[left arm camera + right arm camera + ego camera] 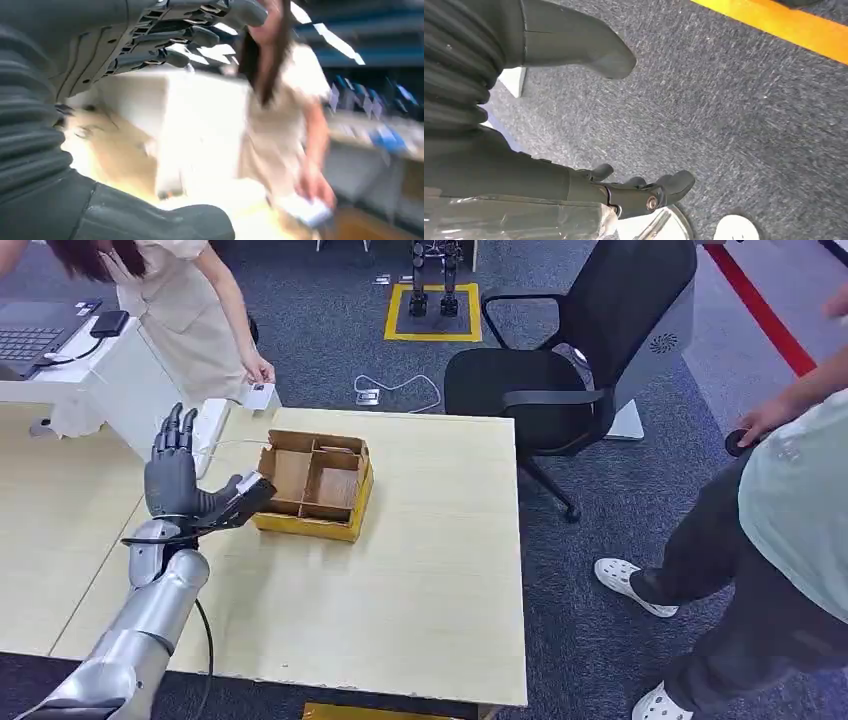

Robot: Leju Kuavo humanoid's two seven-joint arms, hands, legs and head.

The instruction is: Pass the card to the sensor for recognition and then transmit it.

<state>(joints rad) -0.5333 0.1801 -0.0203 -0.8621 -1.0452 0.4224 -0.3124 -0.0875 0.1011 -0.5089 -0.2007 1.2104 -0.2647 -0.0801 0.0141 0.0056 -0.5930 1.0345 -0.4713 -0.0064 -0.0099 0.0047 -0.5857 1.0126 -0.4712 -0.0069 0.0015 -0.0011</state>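
Note:
A person at the table's far left corner holds a small white card (259, 395); the blurred left wrist view shows the same card (306, 211) in that person's hand. My left hand (180, 480) is raised over the table's left side with its fingers straight up and its thumb pointing toward the cardboard box (315, 480). Nothing lies between its thumb and fingers (165, 45). A white device (211, 424) with a thin cable sits on the table just beyond that hand. My right hand (624, 190) hangs over the grey carpet, fingers apart and holding nothing.
The brown box has several compartments and stands on the light wooden table (420, 570). A black office chair (570, 370) stands behind the table's far right corner. A second person (770, 530) stands to the right. A laptop (35, 335) rests on a white desk at far left.

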